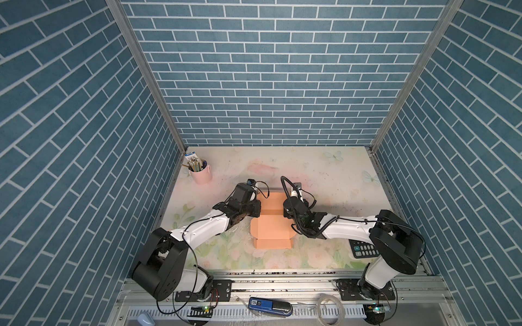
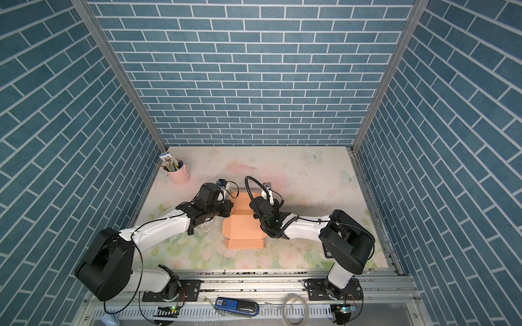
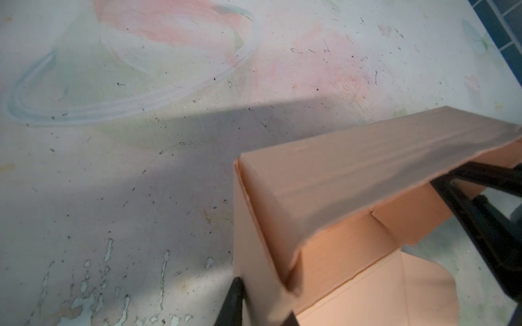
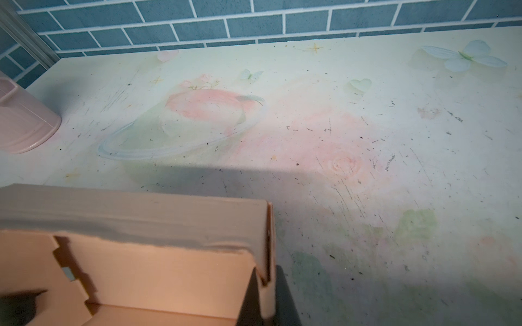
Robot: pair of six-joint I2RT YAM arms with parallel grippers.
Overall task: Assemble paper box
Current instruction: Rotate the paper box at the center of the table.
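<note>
The peach-orange paper box lies mid-table in both top views, partly folded: its far end has raised walls and its near flaps lie flat. My left gripper is closing on the box's left side wall, one black finger outside and one inside. My right gripper is shut on the right side wall, with a finger on each face. The far wall stands between the two grips, leaning inward.
A pink cup of pens stands at the far left corner. A black calculator lies partly under the right arm. On the front rail are a blue device and a coil of clear tube. Blue brick walls close three sides.
</note>
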